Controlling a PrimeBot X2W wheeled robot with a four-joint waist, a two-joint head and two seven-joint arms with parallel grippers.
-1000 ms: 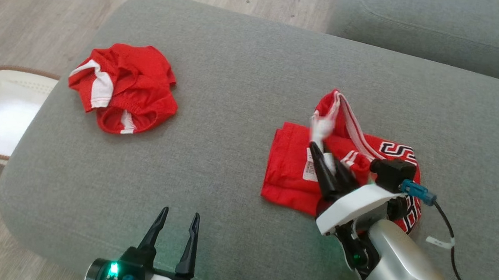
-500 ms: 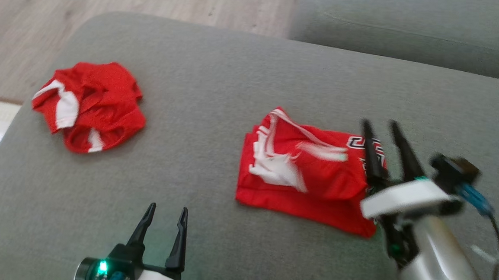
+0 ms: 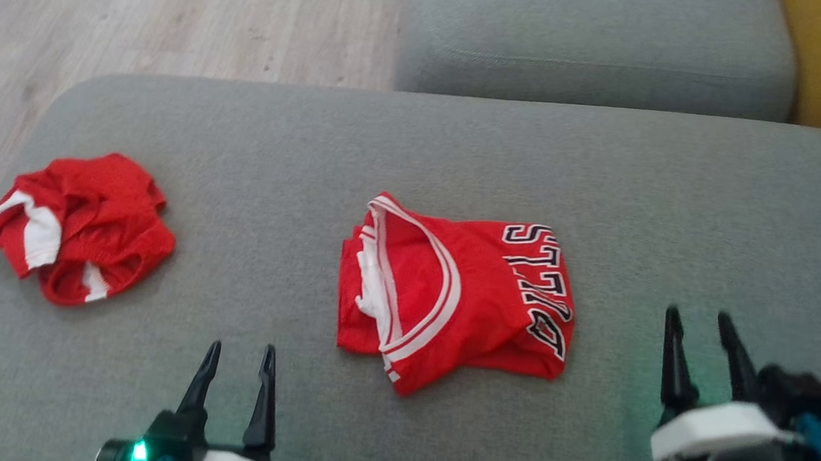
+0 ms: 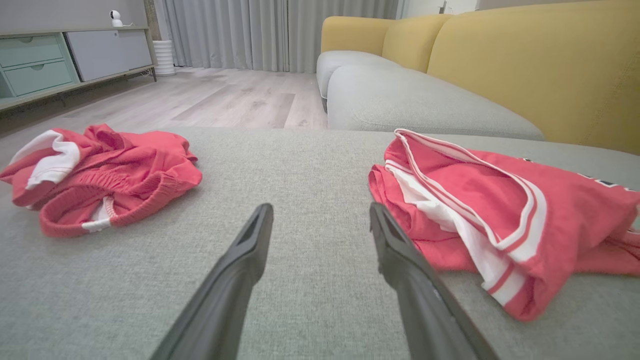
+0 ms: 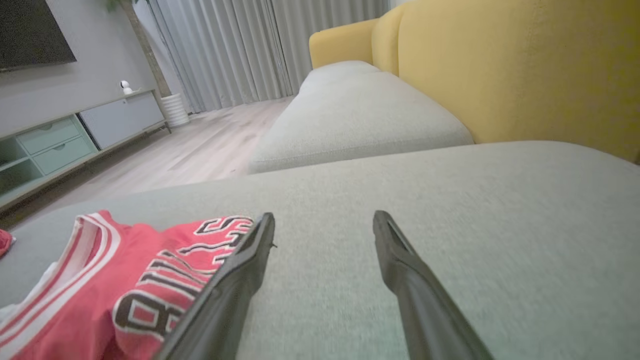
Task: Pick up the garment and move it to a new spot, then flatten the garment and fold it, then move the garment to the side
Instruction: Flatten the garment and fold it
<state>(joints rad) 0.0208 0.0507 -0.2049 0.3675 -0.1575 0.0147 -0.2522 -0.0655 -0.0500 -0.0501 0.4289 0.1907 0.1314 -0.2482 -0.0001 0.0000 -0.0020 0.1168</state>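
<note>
At the left end of the grey cushion [image 3: 415,152] the crumpled red shorts [image 3: 79,228] lie as before. Over its near edge the left gripper [image 3: 241,350] stays released and empty. On the cushion's middle lies the jersey [image 3: 449,297], now folded and free of any grip. Toward the cushion's near right, the right gripper [image 3: 697,316], which pinched the jersey a second ago, has let go and stands spread, empty. So the folding seems finished; moving it aside probably remains. The black lettering is partly tucked under, and the lower layers are hidden.
</note>
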